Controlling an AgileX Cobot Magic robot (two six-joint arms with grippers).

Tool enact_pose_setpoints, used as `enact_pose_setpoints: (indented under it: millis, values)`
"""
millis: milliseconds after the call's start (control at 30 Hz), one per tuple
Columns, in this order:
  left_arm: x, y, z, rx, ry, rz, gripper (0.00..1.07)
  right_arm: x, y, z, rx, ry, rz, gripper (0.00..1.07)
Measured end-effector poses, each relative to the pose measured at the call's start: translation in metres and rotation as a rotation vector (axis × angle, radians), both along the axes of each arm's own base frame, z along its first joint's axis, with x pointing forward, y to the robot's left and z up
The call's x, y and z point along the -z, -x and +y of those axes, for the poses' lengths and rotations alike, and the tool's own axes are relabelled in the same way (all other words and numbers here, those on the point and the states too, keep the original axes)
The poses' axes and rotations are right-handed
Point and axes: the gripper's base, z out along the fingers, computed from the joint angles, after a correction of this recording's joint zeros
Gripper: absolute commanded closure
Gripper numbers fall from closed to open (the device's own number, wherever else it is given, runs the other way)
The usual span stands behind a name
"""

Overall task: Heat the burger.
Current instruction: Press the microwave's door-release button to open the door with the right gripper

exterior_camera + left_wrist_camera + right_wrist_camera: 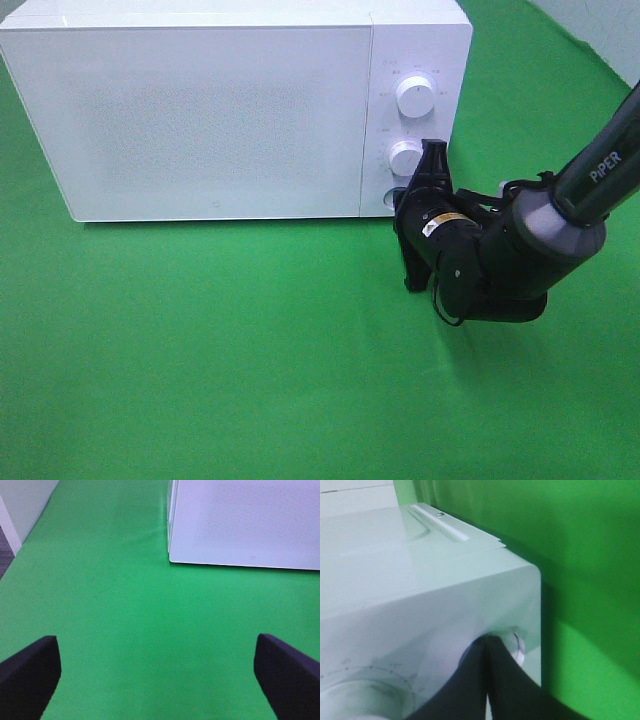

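Three views, one by one.

Overhead cam: white microwave [200, 110] sits at the back of the green cloth [250, 380], door [190, 120] shut. Ctrl panel on its right side has a top knob [415, 97], a lower knob [405, 158] and a round button [389, 198] under them. R arm [590, 180] comes in from the right edge. I've got the right claw [400, 198] up against the panel at button height, just below the lower knob. The claw body hides the fingertips from up here. Burger: I can't tell where it is. No view shows it, and the shut door hides the inside.

L wrist cam: left claw [156, 660] is released, w/ both dark fingers [30, 675] spread wide to the sides and nothing between them. Only bare cloth [125, 605] lies under it. Microwave [250, 525] front corner is ahead, well apart from the fingers.

R wrist cam: right claw [487, 645] is clenched, the two dark fingers [510, 690] pressed together w/ nothing held. The tips meet at the panel, right over the button [518, 647], near the panel's outer corner. I can't tell if they touch the button itself. A knob dial [360, 700] shows blurred close by. Microwave top [395, 535] and cloth [590, 580] fill the rest.
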Motion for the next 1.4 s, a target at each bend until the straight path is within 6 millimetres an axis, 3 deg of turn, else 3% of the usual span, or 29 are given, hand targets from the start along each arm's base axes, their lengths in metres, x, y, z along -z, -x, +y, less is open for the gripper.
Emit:
enact_pose_setpoints:
  millis: [633, 1400]
  values:
    - [0.000, 0.000, 0.000, 0.000, 0.000, 0.000, 0.09, -0.002, -0.017, 0.011, 0.011, 0.053, 0.071, 1.07]
    - [0.000, 0.000, 0.000, 0.000, 0.000, 0.000, 0.09, -0.008, -0.015, 0.009, 0.001, 0.052, 0.076, 1.07]
